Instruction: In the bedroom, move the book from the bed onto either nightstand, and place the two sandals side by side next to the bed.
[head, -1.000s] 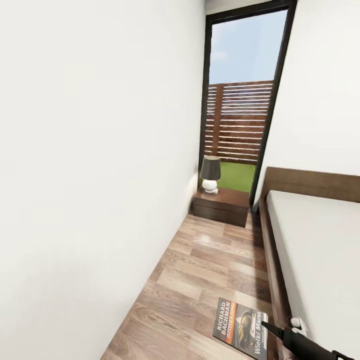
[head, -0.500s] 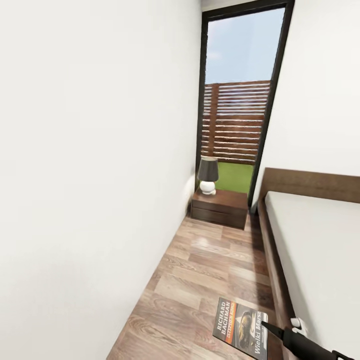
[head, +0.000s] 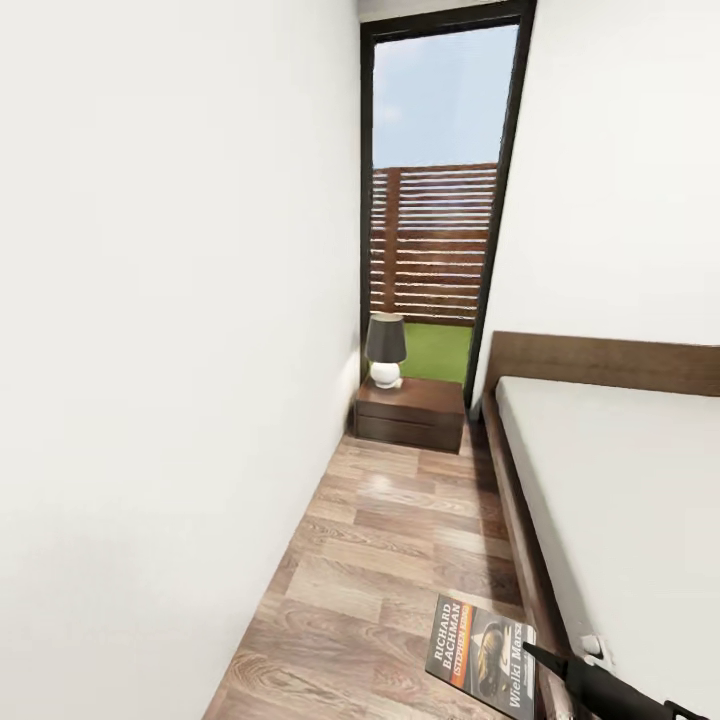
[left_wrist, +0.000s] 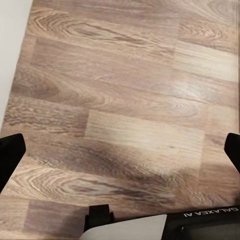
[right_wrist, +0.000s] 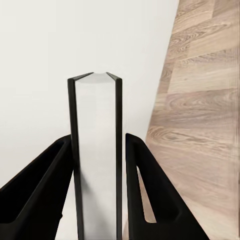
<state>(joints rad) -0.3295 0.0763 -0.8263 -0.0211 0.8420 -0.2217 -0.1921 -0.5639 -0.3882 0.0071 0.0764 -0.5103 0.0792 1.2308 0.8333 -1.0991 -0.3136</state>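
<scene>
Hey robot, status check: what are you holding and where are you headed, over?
Right gripper jaws shut on the book. Left gripper jaws wide, nothing between. Nightstand ahead with lamp, past bed. Floor lane open.

Bedroom aisle between wall and bed, head view.
Book (head: 483, 655) held at lower right by right end effector (head: 535, 655), above wood floor (head: 400, 540); bed (head: 620, 480) at right; nightstand (head: 411, 414) at far end bearing lamp (head: 385, 349); tall window (head: 437, 190) behind.
</scene>
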